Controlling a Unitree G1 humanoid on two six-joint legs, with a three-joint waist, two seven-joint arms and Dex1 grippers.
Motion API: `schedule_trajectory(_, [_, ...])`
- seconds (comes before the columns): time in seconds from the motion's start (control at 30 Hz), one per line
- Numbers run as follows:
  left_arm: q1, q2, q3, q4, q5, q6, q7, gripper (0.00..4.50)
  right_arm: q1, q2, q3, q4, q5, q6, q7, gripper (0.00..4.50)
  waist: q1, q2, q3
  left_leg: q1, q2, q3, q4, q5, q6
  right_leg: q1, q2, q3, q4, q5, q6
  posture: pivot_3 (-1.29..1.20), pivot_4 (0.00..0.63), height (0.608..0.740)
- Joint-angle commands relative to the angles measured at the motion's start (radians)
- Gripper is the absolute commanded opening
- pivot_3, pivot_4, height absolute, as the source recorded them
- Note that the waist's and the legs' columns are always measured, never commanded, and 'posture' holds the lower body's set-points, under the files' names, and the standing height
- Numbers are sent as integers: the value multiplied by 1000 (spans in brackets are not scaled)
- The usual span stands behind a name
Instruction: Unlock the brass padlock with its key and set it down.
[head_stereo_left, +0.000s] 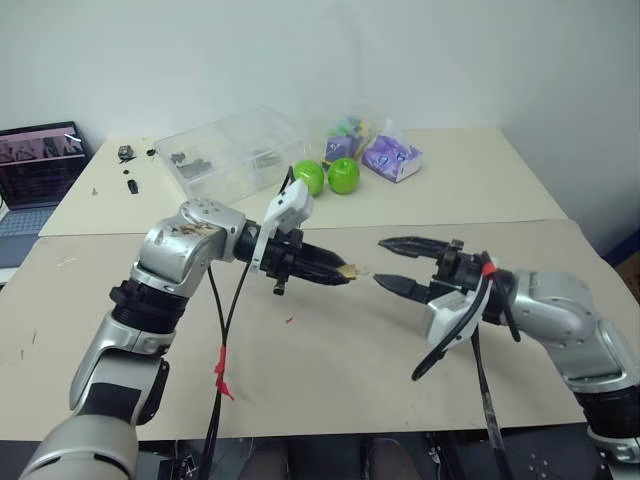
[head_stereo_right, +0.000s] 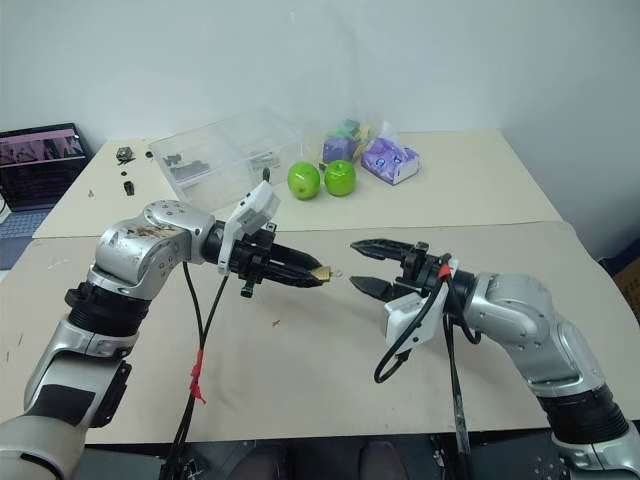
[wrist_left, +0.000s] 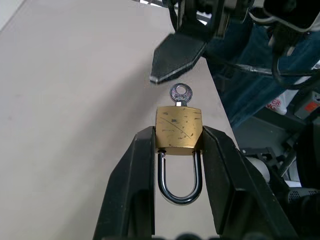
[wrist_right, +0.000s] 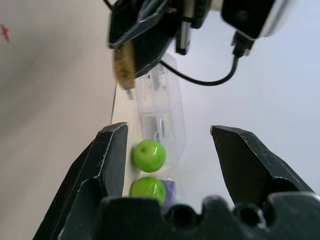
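the left gripper (head_stereo_left: 345, 271) is seen above the beige desk (head_stereo_left: 330, 370), level and pointed toward the robot's right. its two black fingers (wrist_left: 132, 185) are closed partway, clamped on the two side faces of the small golden-yellow brass padlock (wrist_left: 179, 129). the padlock is held off the desk, gripped at the end where its thin silver u-shaped shackle (wrist_left: 180, 180) enters the body; the shackle lies between the fingers, pointing back toward the wrist, and looks seated in the body. the very small silvery metal key (wrist_left: 180, 94) is seen standing in the padlock's outer end, its round bow projecting toward the other arm.

the right gripper (head_stereo_left: 390, 263) faces the left one just beyond the key. its fingers (wrist_right: 110, 155) are spread wide and nothing is held between them. one fingertip is seen close to the key's bow in the left wrist view, with a narrow gap between them.

further back on the desk, two round green apples (head_stereo_left: 342, 176) sit side by side. beside them a clear plastic compartment box (head_stereo_left: 235, 150) and a purple tissue packet (head_stereo_left: 391, 158) are noted. an open laptop (head_stereo_left: 38, 165) stands at the far left edge.
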Motion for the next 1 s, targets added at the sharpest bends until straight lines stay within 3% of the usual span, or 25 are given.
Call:
schedule_trajectory(0.03, [-18, 0, 8, -10, -7, -23, -3, 829, -19, 7, 4, -67, 47, 33, 18, 3203, 2, 0, 0, 0, 0, 0, 0, 0, 0, 0, 0, 0, 0, 0, 0, 0, 150, 740])
schedule_trajectory(0.5, [-23, 5, 8, -4, -2, -40, -3, 829, 53, 16, 26, -67, 26, 2, 19, 3203, 7, 0, 0, 0, 0, 0, 0, 0, 0, 0, 0, 0, 0, 0, 0, 0, 150, 740])
schedule_trajectory(1.0, [-19, 13, -25, -4, 18, -75, -27, 829, -20, 55, 73, -37, 33, -13, 29, 3203, 7, 0, 0, 0, 0, 0, 0, 0, 0, 0, 0, 0, 0, 0, 0, 0, 150, 740])
